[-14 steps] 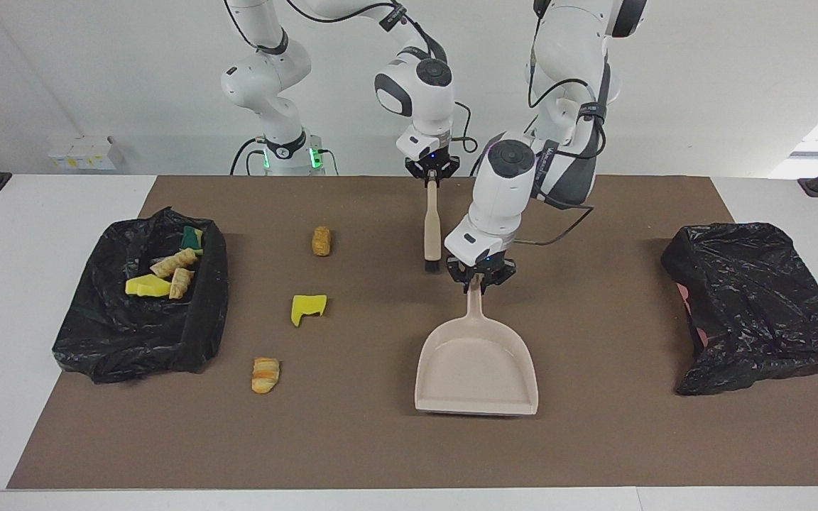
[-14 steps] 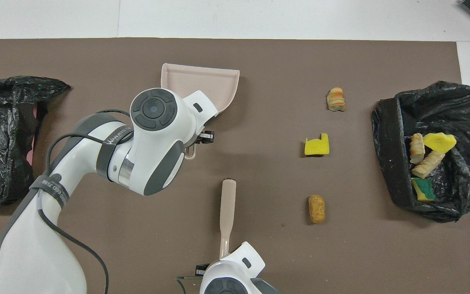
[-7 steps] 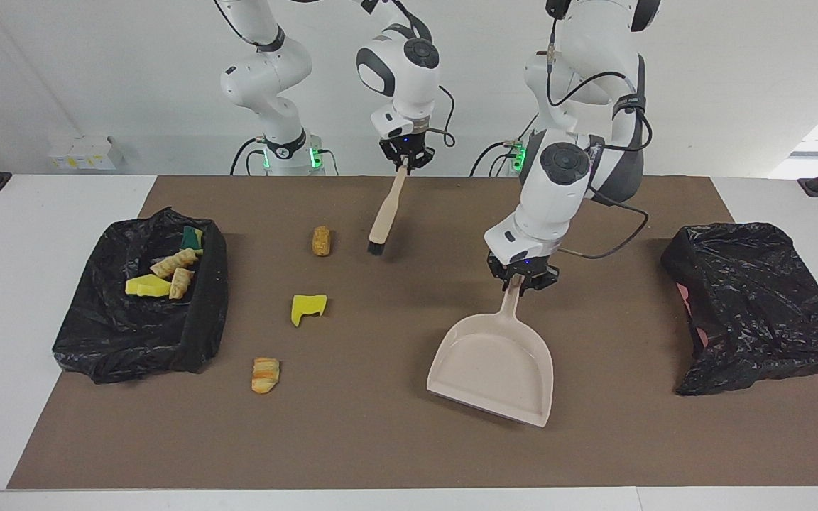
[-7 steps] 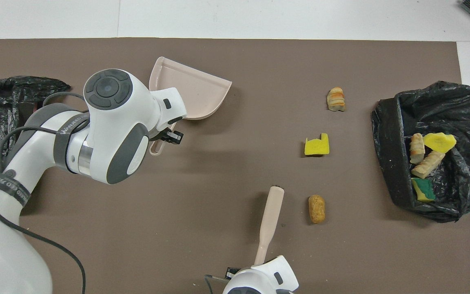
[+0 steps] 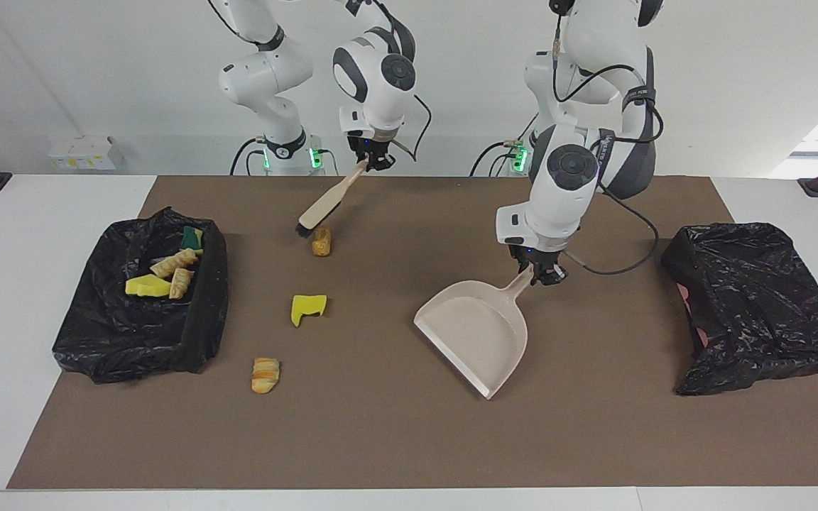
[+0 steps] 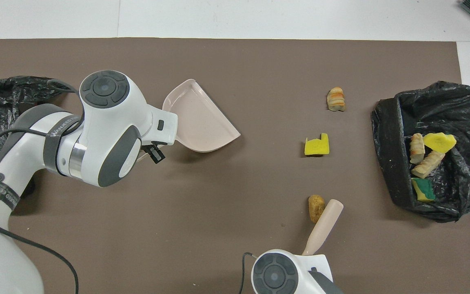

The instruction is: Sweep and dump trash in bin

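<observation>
My left gripper (image 5: 541, 273) is shut on the handle of the beige dustpan (image 5: 473, 333), which hangs low over the middle of the mat with its mouth turned toward the scraps. My right gripper (image 5: 372, 163) is shut on the beige brush (image 5: 324, 206). The brush slants down, its bristles beside a brown trash piece (image 5: 321, 241) on the bin's side. A yellow sponge scrap (image 5: 307, 308) and a croissant-like piece (image 5: 265, 374) lie farther from the robots. In the overhead view the dustpan (image 6: 202, 122), brush (image 6: 324, 226) and these scraps (image 6: 316, 145) show; both wrists hide the fingers.
A bin lined with a black bag (image 5: 196, 333) stands at the right arm's end of the table and holds several scraps (image 5: 167, 273). Another black bag (image 5: 757, 305) lies at the left arm's end. A brown mat (image 5: 380, 440) covers the table.
The left gripper drew toward the left arm's end and turned the dustpan's mouth toward the scraps. The right gripper swung the brush toward the bin, down beside the brown piece.
</observation>
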Available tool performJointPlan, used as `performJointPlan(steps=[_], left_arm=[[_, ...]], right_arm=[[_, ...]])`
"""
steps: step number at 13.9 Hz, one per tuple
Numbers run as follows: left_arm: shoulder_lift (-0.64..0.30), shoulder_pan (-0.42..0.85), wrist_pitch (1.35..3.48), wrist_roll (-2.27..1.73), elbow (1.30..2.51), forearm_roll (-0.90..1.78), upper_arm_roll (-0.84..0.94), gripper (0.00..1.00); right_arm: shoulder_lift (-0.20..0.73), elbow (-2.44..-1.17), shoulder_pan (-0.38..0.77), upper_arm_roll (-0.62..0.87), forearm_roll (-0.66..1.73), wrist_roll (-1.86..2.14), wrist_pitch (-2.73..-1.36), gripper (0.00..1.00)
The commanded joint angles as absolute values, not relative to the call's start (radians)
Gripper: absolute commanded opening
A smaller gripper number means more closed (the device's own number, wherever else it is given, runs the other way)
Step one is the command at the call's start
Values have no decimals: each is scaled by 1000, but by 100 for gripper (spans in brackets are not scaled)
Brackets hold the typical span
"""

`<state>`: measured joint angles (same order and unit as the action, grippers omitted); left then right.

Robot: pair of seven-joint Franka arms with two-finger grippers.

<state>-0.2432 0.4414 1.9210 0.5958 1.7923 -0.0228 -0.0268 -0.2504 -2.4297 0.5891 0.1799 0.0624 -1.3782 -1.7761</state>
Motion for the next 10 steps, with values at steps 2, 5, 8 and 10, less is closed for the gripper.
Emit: performJointPlan(steps=[2, 5, 8, 10], left_arm=[[-118, 503, 2040, 661, 1986, -136, -28, 0], [-74, 543, 2102, 744, 2068, -160, -25, 0], [-29, 644, 2102, 742, 2118, -160, -25, 0], [-14, 667, 2091, 738, 2137, -160, -21, 0]], right_arm=[[-278, -2506, 551, 195, 99, -1399, -1825, 0], [-270, -2522, 545, 193, 137, -1375, -1906, 0], [-201, -2508, 503, 193, 138, -1277, -2043, 0], [-143, -2455, 462, 192, 140, -1189, -2097, 0]])
